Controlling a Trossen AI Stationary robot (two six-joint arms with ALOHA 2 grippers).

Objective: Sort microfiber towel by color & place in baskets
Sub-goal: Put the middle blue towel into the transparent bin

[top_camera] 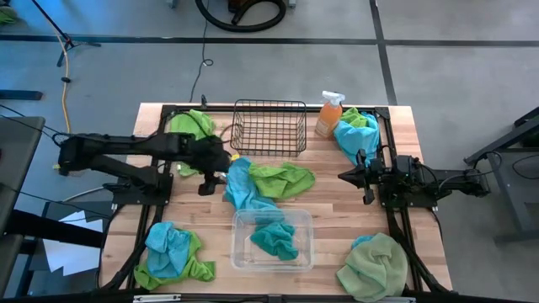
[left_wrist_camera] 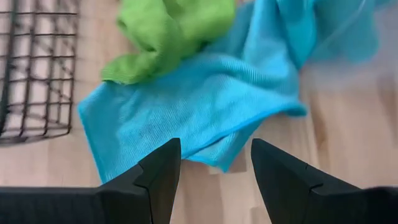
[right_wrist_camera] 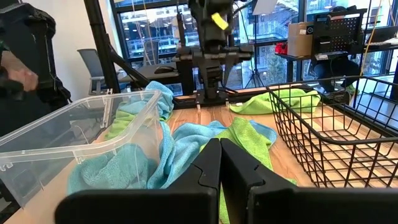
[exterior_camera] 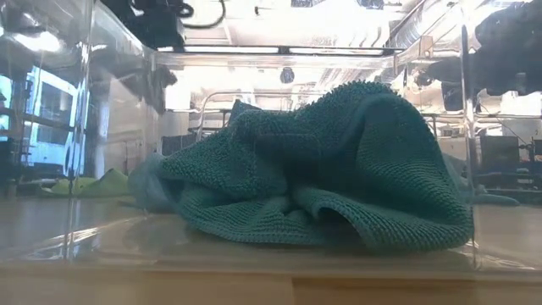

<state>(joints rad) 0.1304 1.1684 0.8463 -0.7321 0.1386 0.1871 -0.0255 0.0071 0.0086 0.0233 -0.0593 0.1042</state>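
A turquoise towel (top_camera: 244, 189) lies spread on the middle of the table, and a lime green towel (top_camera: 282, 178) lies over its far right part. My left gripper (left_wrist_camera: 214, 168) hangs open, slanting down well above the turquoise towel's (left_wrist_camera: 205, 106) left edge, touching nothing; the high view shows this gripper (top_camera: 210, 187) left of the cloth. The clear tub (top_camera: 272, 240) near the front holds a teal towel (exterior_camera: 339, 169). The black wire basket (top_camera: 269, 126) stands at the back. My right gripper (right_wrist_camera: 219, 162) is shut and level at the table's right (top_camera: 344, 176).
More towels lie in heaps: lime green at back left (top_camera: 192, 126), turquoise and green at front left (top_camera: 173, 252), turquoise and green at back right (top_camera: 354, 135), pale sage at front right (top_camera: 375, 268). An orange spray bottle (top_camera: 330, 114) stands right of the basket.
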